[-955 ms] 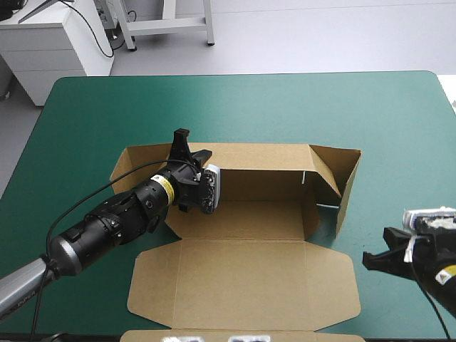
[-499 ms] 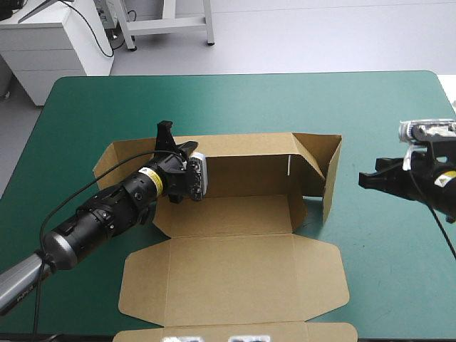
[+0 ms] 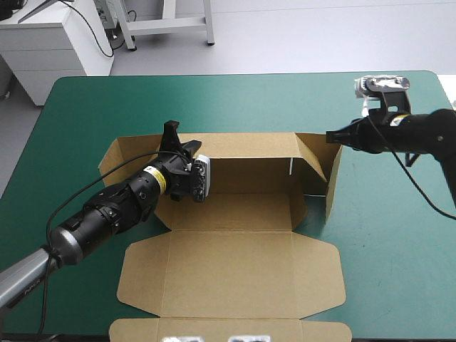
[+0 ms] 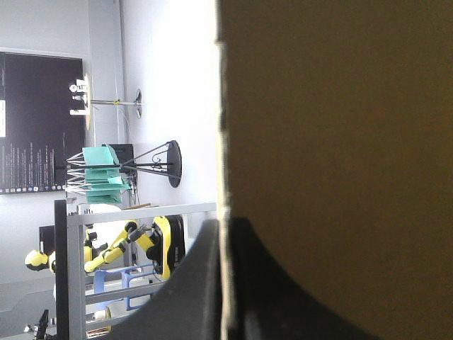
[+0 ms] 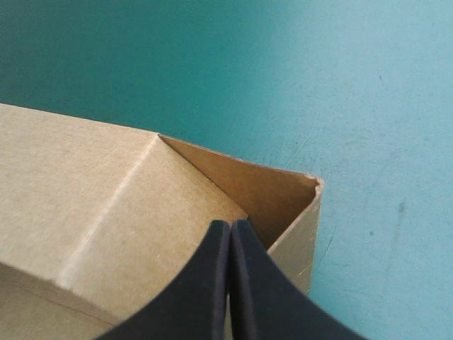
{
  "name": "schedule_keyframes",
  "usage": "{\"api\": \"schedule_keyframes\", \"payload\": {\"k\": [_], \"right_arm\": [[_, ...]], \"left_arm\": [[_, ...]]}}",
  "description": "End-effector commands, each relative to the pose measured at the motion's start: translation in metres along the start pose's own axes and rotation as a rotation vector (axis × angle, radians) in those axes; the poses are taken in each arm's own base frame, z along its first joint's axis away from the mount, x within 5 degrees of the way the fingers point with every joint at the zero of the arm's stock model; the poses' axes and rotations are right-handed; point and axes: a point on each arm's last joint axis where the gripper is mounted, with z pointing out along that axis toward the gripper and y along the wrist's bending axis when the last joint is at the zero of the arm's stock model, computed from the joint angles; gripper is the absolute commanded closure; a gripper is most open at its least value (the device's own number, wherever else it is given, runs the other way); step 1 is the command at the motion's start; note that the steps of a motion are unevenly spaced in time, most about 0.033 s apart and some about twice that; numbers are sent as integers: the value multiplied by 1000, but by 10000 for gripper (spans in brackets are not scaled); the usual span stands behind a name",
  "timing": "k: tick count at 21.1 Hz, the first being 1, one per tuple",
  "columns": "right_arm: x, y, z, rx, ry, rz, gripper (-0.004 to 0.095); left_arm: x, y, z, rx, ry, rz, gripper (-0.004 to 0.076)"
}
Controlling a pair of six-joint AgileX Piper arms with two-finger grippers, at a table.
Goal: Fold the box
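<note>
The brown box (image 3: 242, 206) lies in the middle of the teal-green cover (image 3: 214, 107). Its back wall (image 3: 246, 145) and right end flap (image 3: 333, 187) stand raised, and its lid (image 3: 228, 274) lies flat toward the front. My left gripper (image 3: 178, 140) is shut on the back wall's left part; in the left wrist view the board's edge runs between the black fingers (image 4: 225, 225), and the box (image 4: 340, 142) fills one side. My right gripper (image 3: 330, 136) hovers shut, holding nothing, just above the box's far right corner (image 5: 283, 191), as the right wrist view (image 5: 230, 227) shows.
A strip of more brown board (image 3: 228, 330) shows at the table's front edge. Bare teal-green cover lies beyond the box toward the far edge and to the right of it (image 3: 399, 235).
My right gripper has travelled from the front right of the table up to the box's far right corner. The box and my left gripper shifted a little to the left.
</note>
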Motion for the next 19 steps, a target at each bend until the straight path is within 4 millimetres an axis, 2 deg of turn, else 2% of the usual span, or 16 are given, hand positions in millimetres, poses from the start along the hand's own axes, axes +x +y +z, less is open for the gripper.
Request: {"api": "schedule_keyframes", "payload": {"k": [1, 4, 7, 10, 13, 15, 19], "right_arm": [[-25, 5, 6, 47, -71, -20, 920], [-55, 0, 33, 41, -55, 19, 920], [-74, -5, 62, 24, 50, 30, 920], [-79, -7, 78, 16, 107, 43, 920], [-72, -12, 96, 14, 200, 70, 920], [-66, -16, 101, 31, 261, 63, 921], [-66, -16, 98, 41, 258, 60, 922]], "left_arm": [[-6, 14, -5, -61, -49, -10, 733], [-6, 14, -5, -58, -47, -31, 733], [-6, 14, -5, -58, -47, -31, 733], [-6, 14, -5, -57, -45, -33, 733], [-6, 14, -5, -57, -45, -33, 733], [-6, 14, -5, -57, -43, -33, 733], [-5, 14, -5, -55, -40, -33, 733]]}}
